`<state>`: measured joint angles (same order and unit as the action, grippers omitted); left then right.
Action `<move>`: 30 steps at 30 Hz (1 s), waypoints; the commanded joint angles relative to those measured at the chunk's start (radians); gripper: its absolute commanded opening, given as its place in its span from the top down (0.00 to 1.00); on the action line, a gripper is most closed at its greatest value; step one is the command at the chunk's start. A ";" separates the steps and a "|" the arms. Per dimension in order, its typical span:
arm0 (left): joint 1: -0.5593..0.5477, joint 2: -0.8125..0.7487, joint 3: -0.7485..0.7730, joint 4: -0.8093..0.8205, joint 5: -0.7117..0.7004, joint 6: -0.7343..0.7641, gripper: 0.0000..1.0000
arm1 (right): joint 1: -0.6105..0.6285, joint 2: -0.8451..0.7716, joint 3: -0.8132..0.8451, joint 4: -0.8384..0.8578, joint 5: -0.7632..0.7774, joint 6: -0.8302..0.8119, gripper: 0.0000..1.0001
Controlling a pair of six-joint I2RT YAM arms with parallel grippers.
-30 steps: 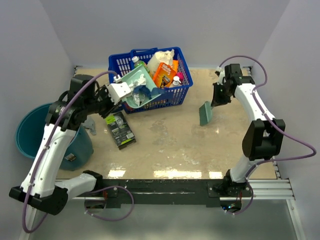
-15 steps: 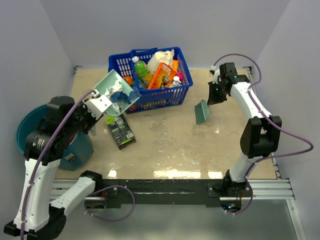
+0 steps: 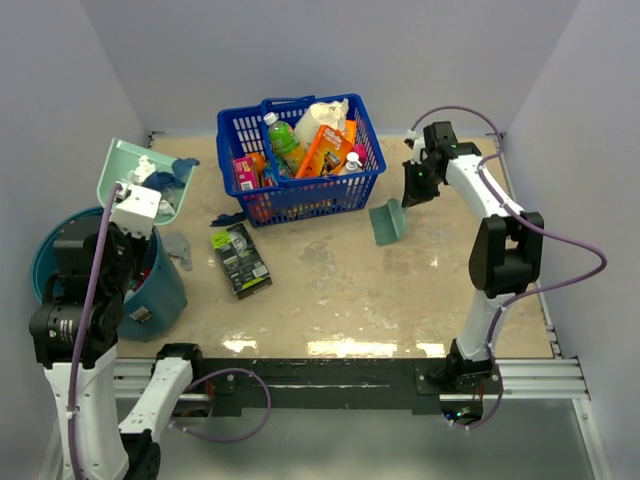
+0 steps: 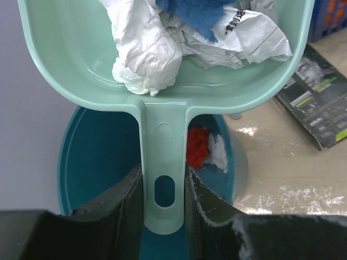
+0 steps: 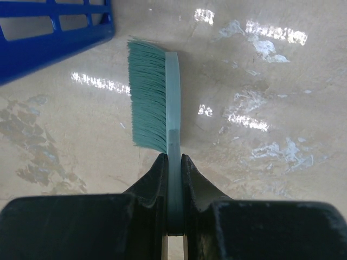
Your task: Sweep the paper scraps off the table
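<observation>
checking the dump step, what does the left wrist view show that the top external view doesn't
Left wrist only: the left hand shut on the dustpan handle. Top external only: the right hand holding the brush, and a dark blue scrap on the table. Both: the loaded dustpan over the bucket, red and white paper scraps lying inside the bucket, the basket, and the packet.

White and blue paper scraps (image 4: 145,51) sit heaped in the dustpan (image 4: 76,65).
</observation>
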<state>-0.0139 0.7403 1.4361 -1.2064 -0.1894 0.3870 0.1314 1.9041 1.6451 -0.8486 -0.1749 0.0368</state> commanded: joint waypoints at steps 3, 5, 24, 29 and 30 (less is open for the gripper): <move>0.136 0.001 0.017 -0.039 -0.091 -0.082 1.00 | 0.037 0.085 0.056 -0.049 0.015 -0.015 1.00; 0.155 -0.022 -0.016 -0.041 -0.091 -0.088 1.00 | 0.040 0.088 0.068 -0.056 0.015 -0.015 1.00; 0.379 0.051 0.009 -0.068 -0.380 0.039 1.00 | 0.040 0.113 0.067 -0.067 0.015 -0.015 1.00; 0.377 0.051 -0.051 -0.108 -0.396 0.088 1.00 | 0.040 0.113 0.065 -0.064 0.029 -0.009 1.00; 0.377 0.054 -0.057 -0.108 -0.400 0.095 1.00 | 0.040 0.112 0.067 -0.063 0.029 -0.006 1.00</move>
<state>0.3546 0.8005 1.4040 -1.3029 -0.5232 0.4236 0.1665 1.9728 1.7168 -0.8597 -0.2089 0.0422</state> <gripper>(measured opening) 0.345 0.099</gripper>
